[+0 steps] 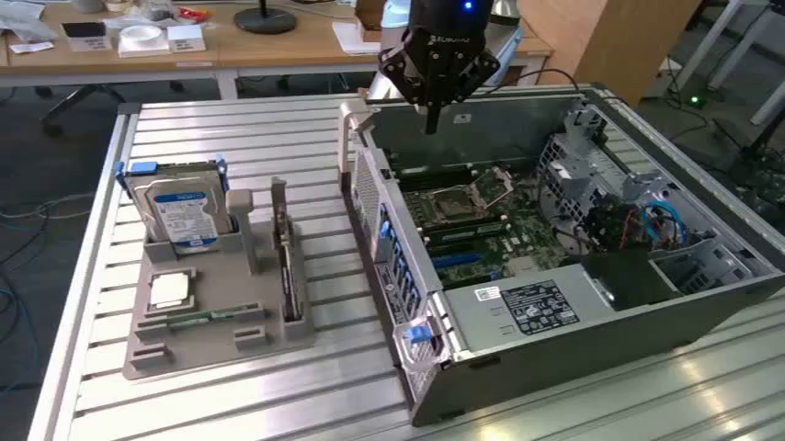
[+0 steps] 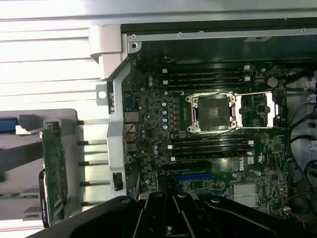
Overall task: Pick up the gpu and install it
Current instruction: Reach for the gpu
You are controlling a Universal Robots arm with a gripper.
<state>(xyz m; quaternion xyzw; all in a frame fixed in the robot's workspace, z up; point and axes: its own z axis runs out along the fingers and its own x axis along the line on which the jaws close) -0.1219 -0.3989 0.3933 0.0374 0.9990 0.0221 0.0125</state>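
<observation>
Gripper (image 1: 432,124) closed and empty, upper centre, over the open computer case (image 1: 589,340). Gpu (image 1: 285,266) upright in holder (image 1: 221,299), the exterior view's lower left. Pickup not yet done.

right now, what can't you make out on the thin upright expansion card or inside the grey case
thin upright card: exterior view, edge-on, faces hidden
green circuit board below blue slot: wrist view, covered by black gripper
black power-supply label: exterior view, print too small

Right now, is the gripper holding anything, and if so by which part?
Nothing. The gripper is shut and empty above the open computer case; the gpu stands in its tray.
</observation>
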